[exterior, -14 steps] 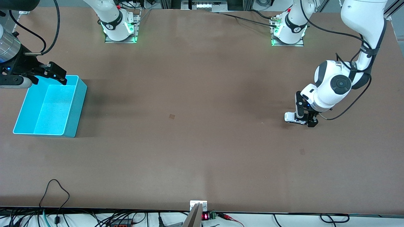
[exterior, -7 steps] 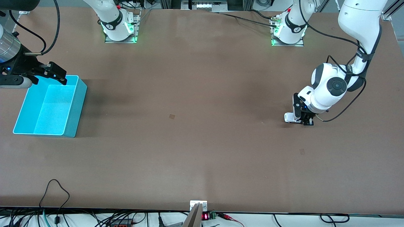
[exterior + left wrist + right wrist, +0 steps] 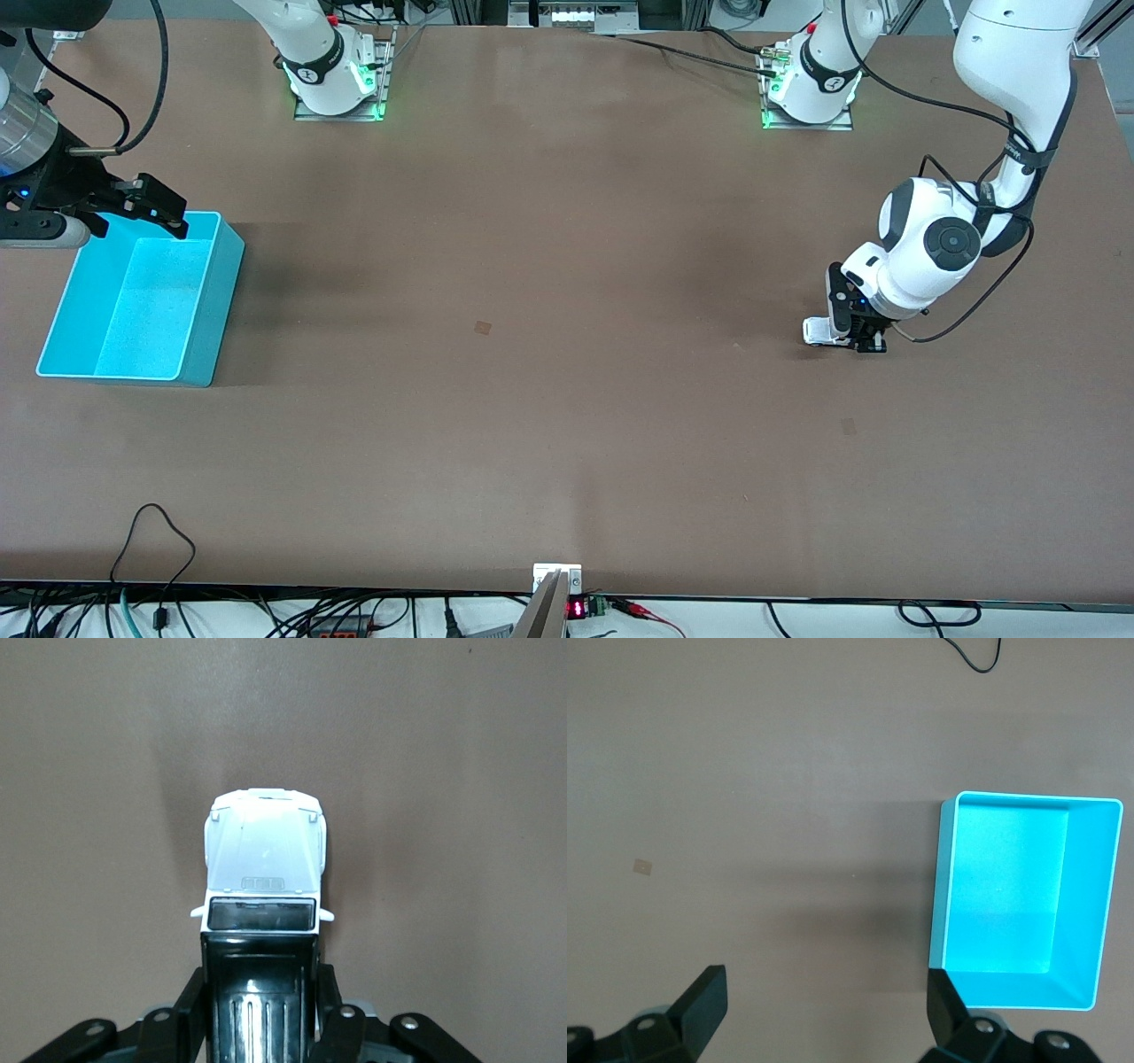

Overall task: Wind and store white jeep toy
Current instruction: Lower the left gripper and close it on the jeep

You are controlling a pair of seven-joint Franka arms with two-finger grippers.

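Observation:
The white jeep toy (image 3: 817, 330) (image 3: 264, 859), boxy with a black roof, stands on the brown table toward the left arm's end. My left gripper (image 3: 854, 340) (image 3: 261, 1010) is shut on the jeep's black rear half, one finger pressed against each side, and its white hood pokes out ahead of the fingers (image 3: 190, 1008). The cyan bin (image 3: 142, 301) (image 3: 1010, 895) lies empty at the right arm's end of the table. Above the bin's edge toward the robot bases, my right gripper (image 3: 146, 208) (image 3: 824, 1001) hangs open with nothing between its fingers.
Two small square marks (image 3: 482, 327) (image 3: 848, 426) sit on the tabletop. A black cable loop (image 3: 155, 532) lies near the table's front edge, and a clamp with a small display (image 3: 558, 589) is fixed at the middle of that edge.
The left gripper's fingers have closed in on the jeep's sides, and the left arm has shifted a little. The jeep stays at about the same spot. The right arm has not moved.

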